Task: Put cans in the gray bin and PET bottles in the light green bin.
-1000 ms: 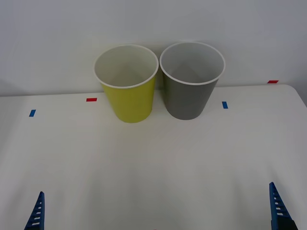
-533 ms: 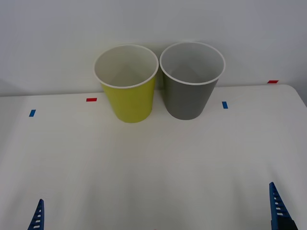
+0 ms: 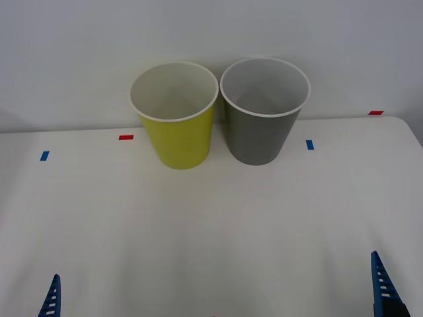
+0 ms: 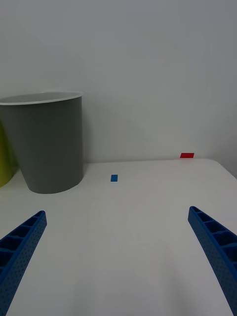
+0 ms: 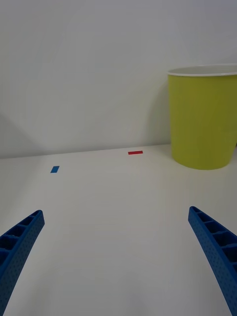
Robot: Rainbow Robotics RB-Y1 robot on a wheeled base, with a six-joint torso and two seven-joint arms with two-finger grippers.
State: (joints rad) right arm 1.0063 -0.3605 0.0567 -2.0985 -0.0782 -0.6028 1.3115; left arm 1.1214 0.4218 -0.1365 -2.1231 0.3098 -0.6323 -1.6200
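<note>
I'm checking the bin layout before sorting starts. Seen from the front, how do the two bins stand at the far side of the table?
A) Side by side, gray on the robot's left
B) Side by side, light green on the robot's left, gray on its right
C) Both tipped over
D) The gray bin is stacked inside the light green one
B: the light green bin stands upright to the left of the gray bin, rims close together.

Three cameras are looking at one white bench [image 3: 211,218].
The front camera is looking down from high up, seeing the light green bin [image 3: 177,135] and the gray bin [image 3: 260,132] side by side by the wall. Each wrist camera is sitting low and close to the bench, looking across it; the right one is sharing the gray bin [image 4: 49,145], the left one the light green bin [image 5: 202,123].
</note>
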